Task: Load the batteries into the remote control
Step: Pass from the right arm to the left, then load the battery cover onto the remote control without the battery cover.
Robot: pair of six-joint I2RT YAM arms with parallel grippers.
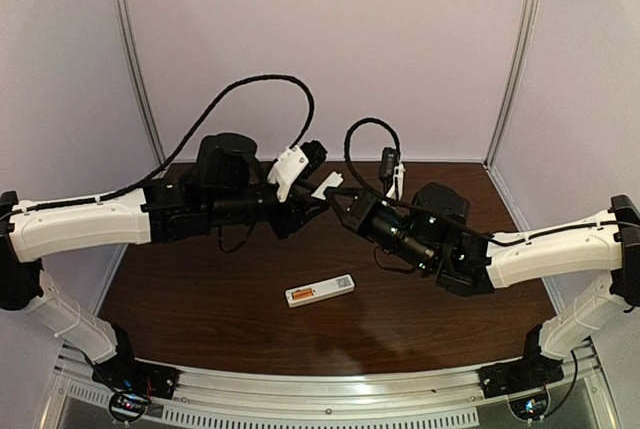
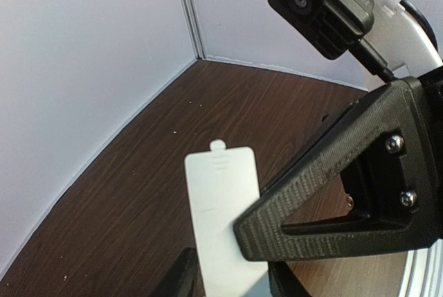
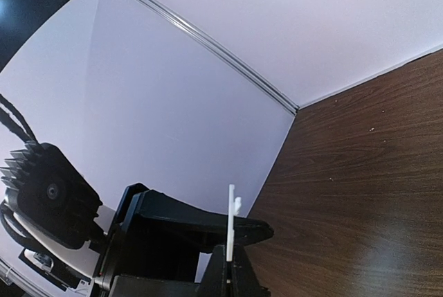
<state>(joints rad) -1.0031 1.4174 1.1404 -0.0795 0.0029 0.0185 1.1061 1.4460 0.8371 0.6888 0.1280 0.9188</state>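
The remote control (image 1: 320, 290) lies back side up on the dark wooden table (image 1: 200, 299), between the two arms. Orange batteries (image 1: 302, 294) show in the open bay at its left end. Above the table's far middle both grippers meet on a small white cover plate (image 1: 327, 185). My right gripper (image 3: 228, 276) is shut on the plate (image 3: 229, 228), pinching its flat faces near one end. My left gripper (image 2: 232, 280) has its fingers against the two long edges of the plate (image 2: 221, 200). The right gripper's black finger (image 2: 332, 193) crosses in front of the plate.
Pale walls close in the table at the back and both sides, with a metal corner post (image 1: 135, 59) at the far left and another (image 1: 515, 59) at the far right. A metal rail (image 1: 330, 389) runs along the near edge, by the arm bases.
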